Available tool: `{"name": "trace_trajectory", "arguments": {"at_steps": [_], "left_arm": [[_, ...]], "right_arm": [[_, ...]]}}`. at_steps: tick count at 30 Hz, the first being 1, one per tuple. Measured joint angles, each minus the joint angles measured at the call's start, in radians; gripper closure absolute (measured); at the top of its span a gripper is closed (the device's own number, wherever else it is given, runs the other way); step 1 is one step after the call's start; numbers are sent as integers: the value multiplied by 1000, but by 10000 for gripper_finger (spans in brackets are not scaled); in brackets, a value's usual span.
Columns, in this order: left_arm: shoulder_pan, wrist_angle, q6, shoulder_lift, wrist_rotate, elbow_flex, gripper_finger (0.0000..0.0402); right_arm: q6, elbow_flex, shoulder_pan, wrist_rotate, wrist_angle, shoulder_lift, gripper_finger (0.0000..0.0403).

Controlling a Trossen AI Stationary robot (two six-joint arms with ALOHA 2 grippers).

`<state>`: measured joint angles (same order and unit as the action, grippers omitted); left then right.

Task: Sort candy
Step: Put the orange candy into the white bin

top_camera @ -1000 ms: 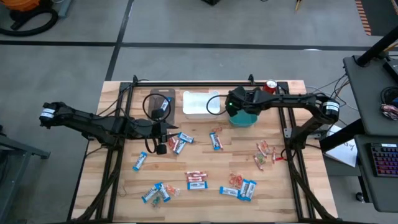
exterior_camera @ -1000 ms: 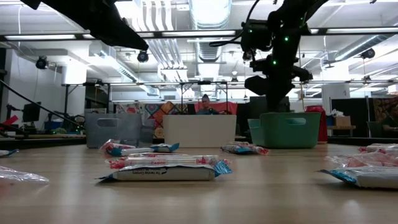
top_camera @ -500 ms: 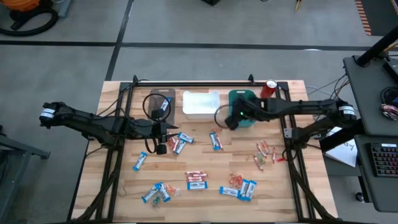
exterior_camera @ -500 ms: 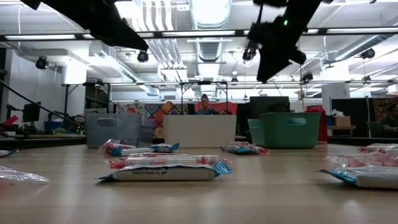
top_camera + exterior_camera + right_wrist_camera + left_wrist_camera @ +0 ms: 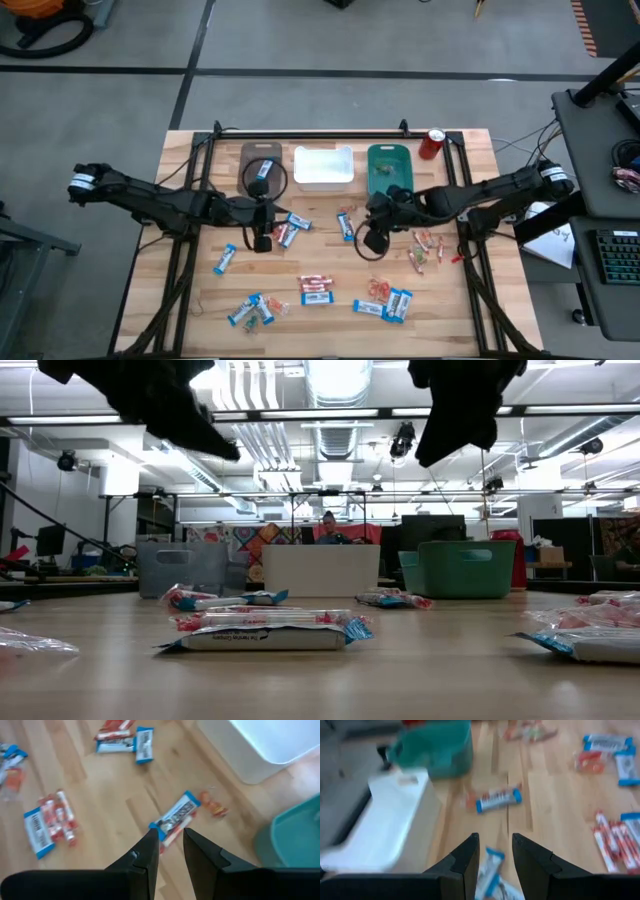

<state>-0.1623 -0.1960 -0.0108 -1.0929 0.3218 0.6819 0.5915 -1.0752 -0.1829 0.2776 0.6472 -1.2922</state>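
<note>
Right gripper [image 5: 171, 842] parted and empty above a blue-and-white bar [image 5: 173, 818], short of the teal bin [image 5: 389, 168]. Left gripper [image 5: 495, 851] likewise parted, bare, over candy [image 5: 287, 229] nearer the white bin [image 5: 322, 167]. Open wood between.

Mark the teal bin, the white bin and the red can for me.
teal bin [image 5: 389, 165], high view, on its inner floor.
white bin [image 5: 322, 167], high view, on its inner floor.
red can [image 5: 433, 143], high view, on its side, below the top.
</note>
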Motion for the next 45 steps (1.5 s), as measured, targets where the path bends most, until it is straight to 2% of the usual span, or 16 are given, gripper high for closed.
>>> {"name": "trace_trajectory", "arguments": {"at_steps": [4,8,11,14,23,45], "left_arm": [[0,-119,-249,-25,-14,0,301],[-1,-178,-527,-82,-100,0,301],[-10,-169,-608,-143,-139,0,301],[-11,-167,-664,-211,-125,10,301],[-5,-186,-684,-359,-52,89,301],[69,-193,-690,-528,-54,104,301]], "right_arm": [[28,0,-41,7,0,0,321],[37,0,-53,11,0,-3,321],[22,0,-53,12,0,-6,321],[-7,0,-50,14,-6,-9,321],[-9,0,-50,13,-10,-21,321],[0,0,-50,11,-12,-51,321]]}}
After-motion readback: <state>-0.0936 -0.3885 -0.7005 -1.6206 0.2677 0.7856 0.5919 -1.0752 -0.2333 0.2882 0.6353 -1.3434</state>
